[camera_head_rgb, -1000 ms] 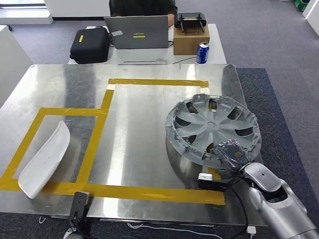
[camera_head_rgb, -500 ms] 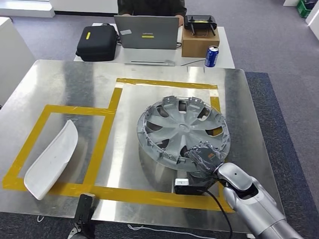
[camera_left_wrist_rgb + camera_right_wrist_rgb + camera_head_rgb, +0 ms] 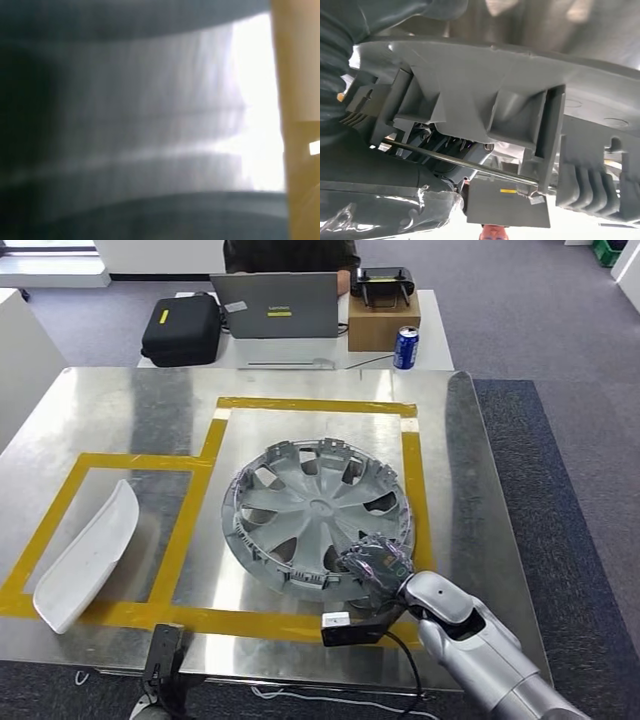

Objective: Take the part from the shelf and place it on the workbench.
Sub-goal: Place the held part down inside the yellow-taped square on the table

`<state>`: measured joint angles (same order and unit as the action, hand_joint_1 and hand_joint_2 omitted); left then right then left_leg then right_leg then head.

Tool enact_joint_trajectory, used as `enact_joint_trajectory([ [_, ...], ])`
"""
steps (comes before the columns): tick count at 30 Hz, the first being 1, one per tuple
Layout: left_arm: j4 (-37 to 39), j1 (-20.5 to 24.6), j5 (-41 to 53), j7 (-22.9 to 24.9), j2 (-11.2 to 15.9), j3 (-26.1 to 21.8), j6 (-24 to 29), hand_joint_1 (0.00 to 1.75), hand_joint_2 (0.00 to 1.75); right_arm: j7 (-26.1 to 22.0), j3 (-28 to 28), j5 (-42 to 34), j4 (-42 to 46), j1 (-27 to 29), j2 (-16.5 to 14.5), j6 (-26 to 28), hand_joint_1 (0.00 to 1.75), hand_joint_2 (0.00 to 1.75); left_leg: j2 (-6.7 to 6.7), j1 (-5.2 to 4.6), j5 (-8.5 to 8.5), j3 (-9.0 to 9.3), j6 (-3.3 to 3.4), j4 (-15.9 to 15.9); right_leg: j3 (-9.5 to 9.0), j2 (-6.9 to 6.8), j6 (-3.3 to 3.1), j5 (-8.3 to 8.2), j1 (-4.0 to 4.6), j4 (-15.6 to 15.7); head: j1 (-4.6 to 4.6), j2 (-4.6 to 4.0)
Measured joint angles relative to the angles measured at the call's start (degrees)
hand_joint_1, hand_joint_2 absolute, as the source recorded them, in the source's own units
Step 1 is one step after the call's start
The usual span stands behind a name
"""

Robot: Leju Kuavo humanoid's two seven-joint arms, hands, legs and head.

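On workbench [image 3: 98, 400]: 1 hubcap [image 3: 317, 517], 1 white panel [image 3: 84, 558].

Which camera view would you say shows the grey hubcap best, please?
The head view: the whole hubcap lies on the workbench. The right wrist view shows its ribbed rim close up; the left wrist view is blurred.

Grey carpet [image 3: 543, 470] (white desk [image 3: 434, 325] beyond)

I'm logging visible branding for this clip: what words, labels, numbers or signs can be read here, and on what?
"Lenovo": on the grey laptop lid, small and only just readable.
Blue drink can: printing too small to read.
Black case: yellow tag, nothing readable on it.
Hubcap: no readable marking.
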<state>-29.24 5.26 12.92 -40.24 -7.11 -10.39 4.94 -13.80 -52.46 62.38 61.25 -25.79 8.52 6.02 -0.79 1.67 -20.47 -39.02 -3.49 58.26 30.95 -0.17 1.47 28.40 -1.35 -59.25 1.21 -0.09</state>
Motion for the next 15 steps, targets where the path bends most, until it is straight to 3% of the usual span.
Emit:
enact_joint_trajectory([
  [2, 0.0, -0.2, -0.4, 0.0, 0.3, 0.3, -0.4, 0.00, 1.75, 0.2, -0.1, -0.4, -0.2, -0.1, 0.0, -0.2, 0.00, 1.75, 0.14, -0.07, -3.89, -2.96, -0.05, 6.7, -0.03, -0.02, -0.36, -0.22, 0.01, 0.1, 0.29, 0.00],
  [4, 0.0, -0.4, -0.8, 0.0, 0.5, 0.8, -0.9, 0.00, 0.87, 0.5, -0.1, -0.9, -0.5, -0.1, 0.0, -0.5, 0.00, 1.75, 0.14, -0.12, -6.54, -6.01, -0.06, 13.5, -0.02, -0.03, -0.45, -0.15, 0.05, 0.1, 0.38, 0.00],
  [5, -0.1, -0.5, -1.2, 0.0, 0.6, 1.0, -1.2, 0.00, 0.44, 0.6, -0.1, -1.0, -0.6, -0.1, 0.0, -0.7, 0.00, 1.75, 0.15, -0.10, -6.41, -6.40, -0.02, 14.4, -0.05, 0.06, -0.43, -0.07, 0.03, 0.1, 0.39, 0.00],
  [6, -0.3, -0.6, -1.6, 0.0, 0.7, 1.2, -1.5, 0.00, 0.00, 0.6, -0.1, -1.2, -0.7, -0.1, 0.0, -0.8, 0.00, 1.75, 0.15, -0.07, -5.31, -5.72, 0.04, 13.2, -0.14, 0.21, -0.33, 0.04, -0.04, 0.1, 0.40, 0.00],
  [8, -0.5, -0.7, -2.3, -0.3, 0.9, 1.4, -1.5, 0.00, 0.00, 0.8, 0.0, -1.3, -0.7, -0.2, 0.0, -0.8, 0.00, 1.75, 0.23, -0.05, -2.10, -1.90, 0.18, 6.3, -0.43, 0.56, 0.20, 0.39, -0.18, 0.1, 0.47, 0.00],
  [10, -0.5, -0.6, -2.4, -0.7, 0.9, 1.6, -0.8, 0.00, 0.00, 1.1, 0.2, -1.6, -0.7, -0.2, 0.0, -0.8, 0.00, 1.75, 0.17, -0.13, -0.72, 1.37, 0.44, 0.6, -0.58, 0.75, 0.95, 1.07, -0.09, 0.1, 0.52, 0.00],
  [13, -0.4, -0.5, -2.0, -0.9, 0.7, 1.8, 0.5, 0.00, 0.00, 2.0, 0.7, -1.9, -0.9, -0.1, 0.1, -0.7, 0.00, 1.75, -0.16, -0.27, -0.79, 2.32, 0.79, -1.0, -1.11, 0.72, 0.23, 2.15, 0.08, 0.9, 0.26, 0.00],
  [14, -0.3, -0.5, -2.0, -0.9, 0.6, 1.9, 0.8, 0.00, 0.00, 2.2, 0.8, -1.9, -0.9, -0.1, 0.1, -0.7, 0.00, 1.75, -0.29, -0.45, -0.89, 2.32, 1.13, -1.0, -1.39, 0.70, 0.38, 2.02, -0.03, 1.4, 0.23, 0.00],
  [15, -0.1, -0.3, -2.0, -0.9, 0.6, 1.9, 0.9, 0.00, 0.00, 2.3, 1.0, -2.0, -1.0, 0.0, 0.1, -0.5, 0.00, 1.75, -0.40, -0.64, -0.86, 2.32, 1.65, -0.9, -1.62, 0.71, 1.11, 1.50, -0.16, 1.8, 0.23, 0.00],
])
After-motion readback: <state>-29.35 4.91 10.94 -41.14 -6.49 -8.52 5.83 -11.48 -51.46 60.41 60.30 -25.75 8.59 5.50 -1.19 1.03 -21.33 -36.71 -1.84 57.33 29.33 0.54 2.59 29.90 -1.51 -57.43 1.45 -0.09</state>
